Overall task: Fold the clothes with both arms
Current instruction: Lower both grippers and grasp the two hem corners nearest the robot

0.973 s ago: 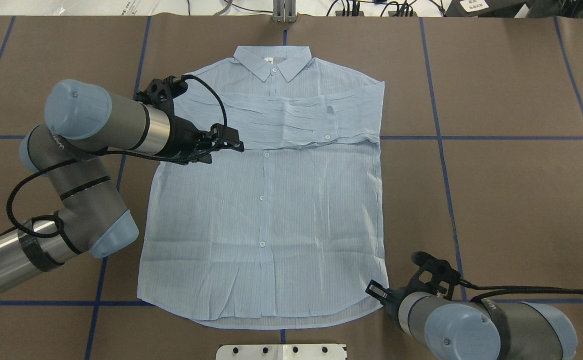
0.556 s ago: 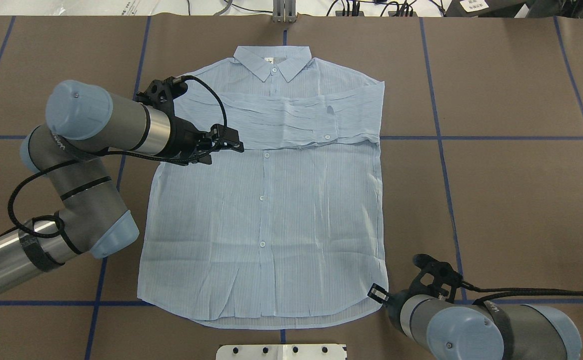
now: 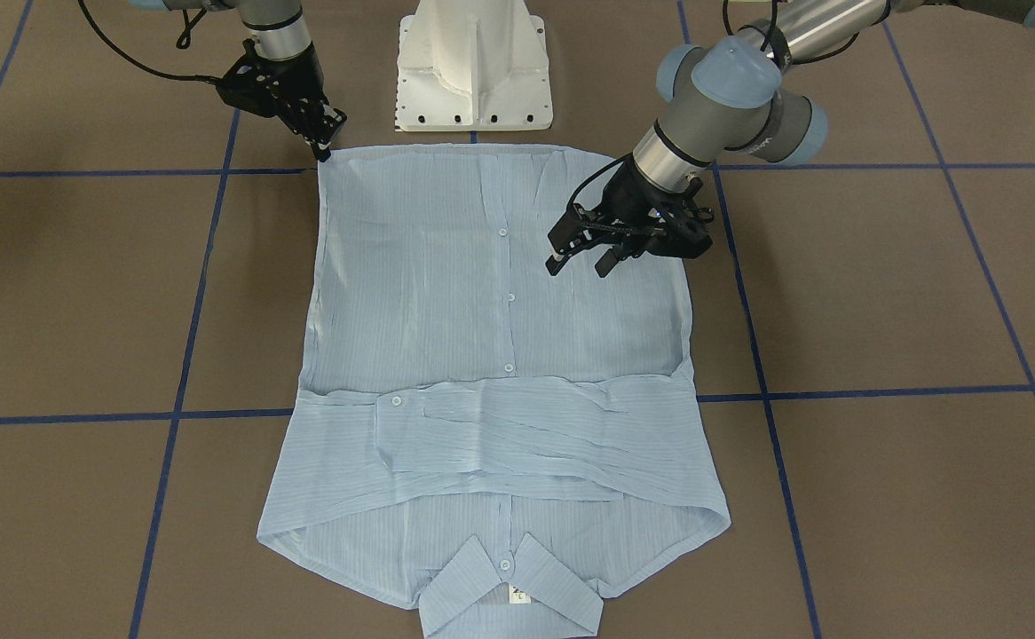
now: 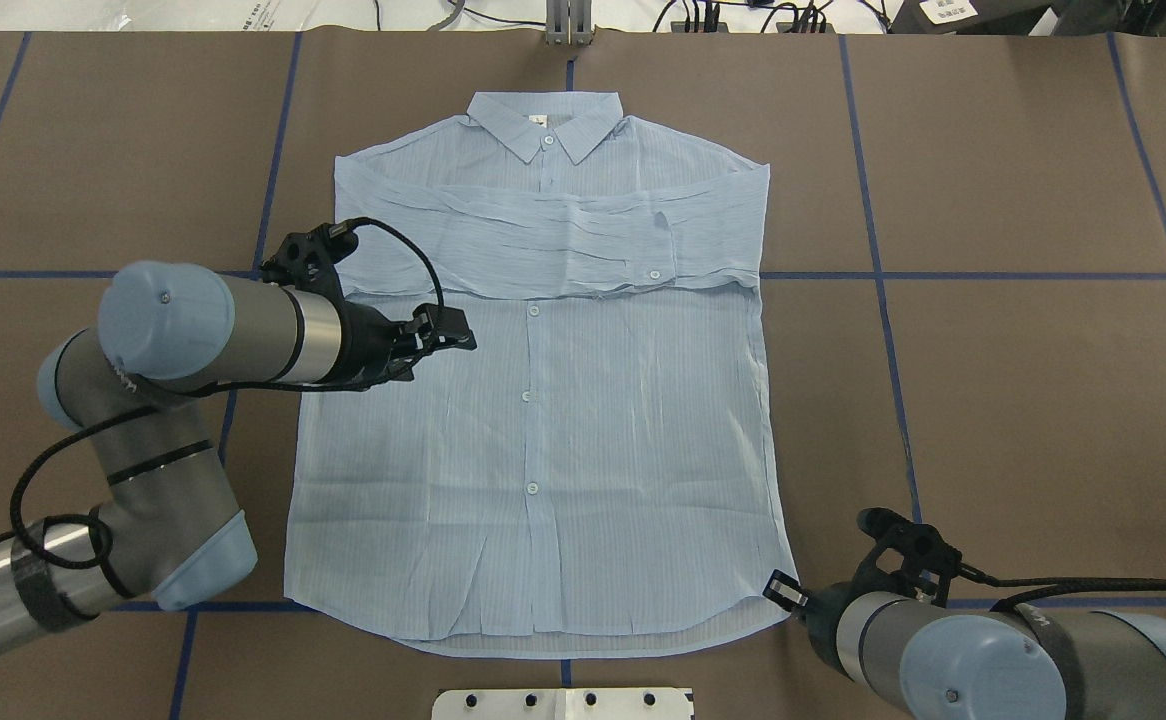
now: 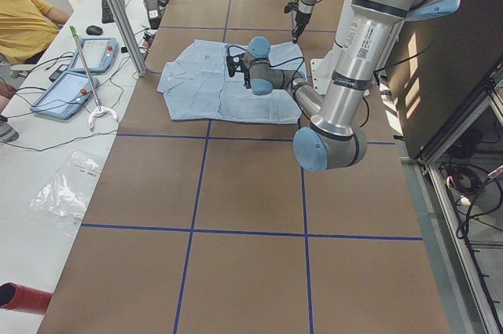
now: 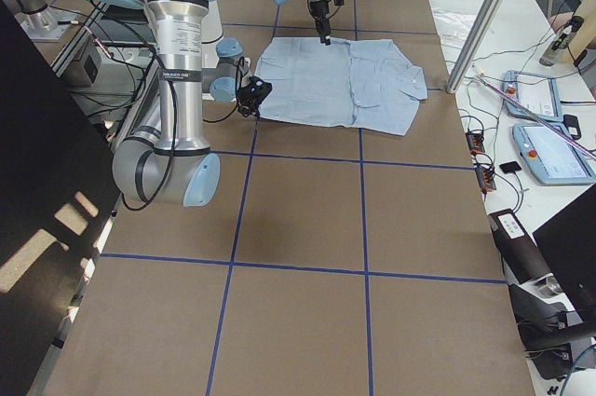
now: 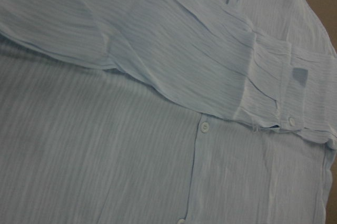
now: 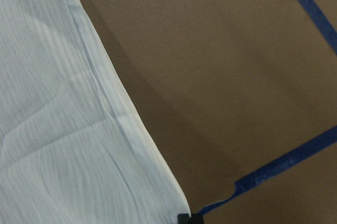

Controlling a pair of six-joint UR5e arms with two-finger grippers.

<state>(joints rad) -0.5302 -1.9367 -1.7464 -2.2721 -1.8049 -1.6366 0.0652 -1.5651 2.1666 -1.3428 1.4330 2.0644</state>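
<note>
The clothes are one pale blue striped shirt (image 4: pixel 563 450) lying flat and front up on the brown table, collar (image 4: pixel 546 120) far from me. Both sleeves are folded across the chest (image 3: pixel 517 435). My left gripper (image 4: pixel 465 334) hangs open and empty over the shirt's left side, just below the folded sleeves (image 7: pixel 174 66), its fingers (image 3: pixel 555 257) spread apart. My right gripper (image 3: pixel 326 151) sits at the near right hem corner (image 4: pixel 788 598), jaws together on the cloth edge. The right wrist view shows the hem (image 8: pixel 52 129) ending at a black fingertip (image 8: pixel 183 218).
The white pedestal base (image 3: pixel 473 67) stands just behind the hem. Blue tape lines (image 4: pixel 878 275) cross the brown table cover around the shirt. A metal post (image 4: pixel 568 25) rises at the far edge. A side desk with tablets (image 5: pixel 78 67) and a seated person (image 5: pixel 23 23) lies beyond it.
My left gripper has moved from the folded sleeves toward me. The right gripper has shifted right and the hem corner went slightly with it.
</note>
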